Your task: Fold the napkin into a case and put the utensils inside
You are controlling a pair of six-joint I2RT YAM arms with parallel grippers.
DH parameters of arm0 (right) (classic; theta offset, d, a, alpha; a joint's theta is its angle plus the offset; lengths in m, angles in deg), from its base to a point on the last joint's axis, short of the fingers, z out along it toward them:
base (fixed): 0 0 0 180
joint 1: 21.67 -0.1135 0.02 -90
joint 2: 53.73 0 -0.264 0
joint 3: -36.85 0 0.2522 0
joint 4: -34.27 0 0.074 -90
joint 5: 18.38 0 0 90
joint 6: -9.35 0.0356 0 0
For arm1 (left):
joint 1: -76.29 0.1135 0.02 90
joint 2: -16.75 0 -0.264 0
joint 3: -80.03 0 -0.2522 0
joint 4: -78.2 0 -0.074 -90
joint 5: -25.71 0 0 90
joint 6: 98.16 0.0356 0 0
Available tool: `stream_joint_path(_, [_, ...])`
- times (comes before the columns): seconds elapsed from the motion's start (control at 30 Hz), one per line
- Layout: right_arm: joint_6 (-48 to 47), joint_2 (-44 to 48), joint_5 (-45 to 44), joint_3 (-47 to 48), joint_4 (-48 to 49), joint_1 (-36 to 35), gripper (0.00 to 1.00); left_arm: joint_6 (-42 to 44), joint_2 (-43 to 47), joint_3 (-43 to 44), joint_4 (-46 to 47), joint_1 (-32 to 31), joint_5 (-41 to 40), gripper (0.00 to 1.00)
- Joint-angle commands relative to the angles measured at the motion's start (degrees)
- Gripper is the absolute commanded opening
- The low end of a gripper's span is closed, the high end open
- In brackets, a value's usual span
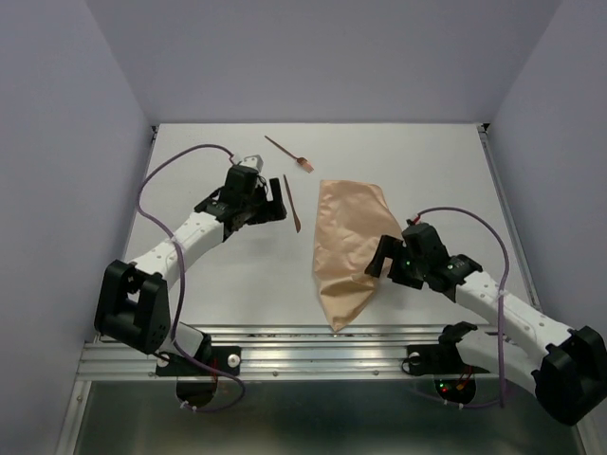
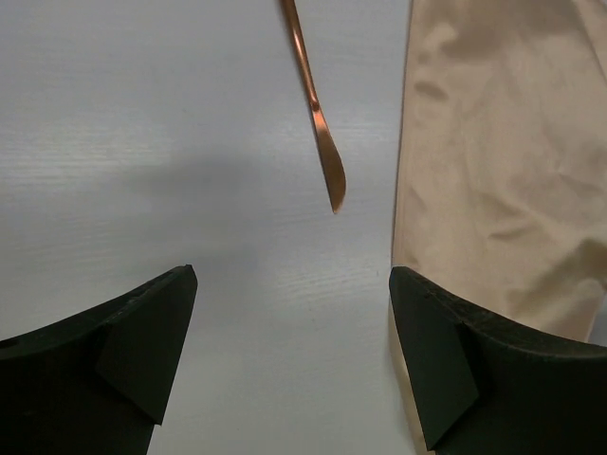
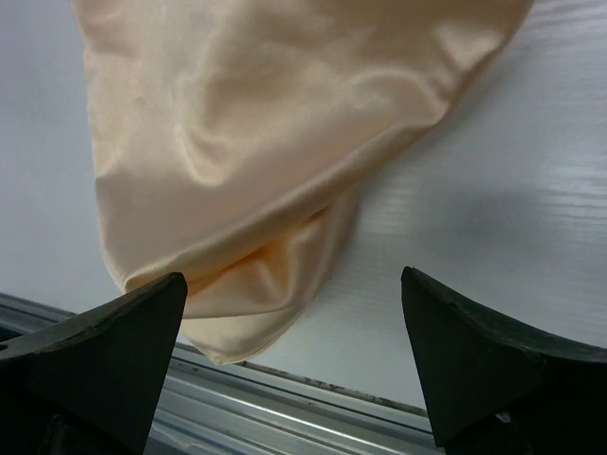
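1. The napkin lies just right of the tabletop's centre. It is a tan, creased sheet, loosely doubled over, with its narrow end pointing to six o'clock. I judge it is not yet a tidy case.
2. It looks soft, light and slightly glossy, so I expect it to slump and slide. I would pinch an outer corner or edge of the top layer, not the bulging middle.
3. Of the utensils, the plain pointed piece lies apart at the napkin's ten o'clock. The forked piece lies farther off, toward eleven. Both look thin and stiff, so mid-shaft is the best place to grasp them.
4. My right end effector is released, jaws wide, at the napkin's four o'clock edge, grasping nothing.
5. My left end effector is also released and empty, at the pointed piece's nine o'clock.
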Motion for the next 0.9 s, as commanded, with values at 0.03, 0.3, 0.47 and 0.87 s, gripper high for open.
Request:
stream_joint_path(0.03, [2.56, 2.48, -1.37, -1.53, 1.86, -5.93, 0.99, -4.41, 3.1, -5.02, 1.22, -3.82, 4.45, 0.95])
stream_joint_path(0.3, [2.91, -6.12, -3.03, -0.74, 8.28, -12.88, 0.86, -8.29, -6.38, 2.5, 4.31, -7.6, 6.12, 0.94])
stream_joint_path(0.47, [5.28, -8.76, -6.29, 0.31, 8.46, -15.34, 0.87, -7.94, -20.94, 16.31, 0.27, -8.3, 4.2, 0.88])
stream_joint_path(0.87, [9.76, -4.37, -13.15, -0.04, 2.4, -15.35, 0.89, -2.14, -46.89, 51.04, -12.66, -10.77, -6.17, 0.82])
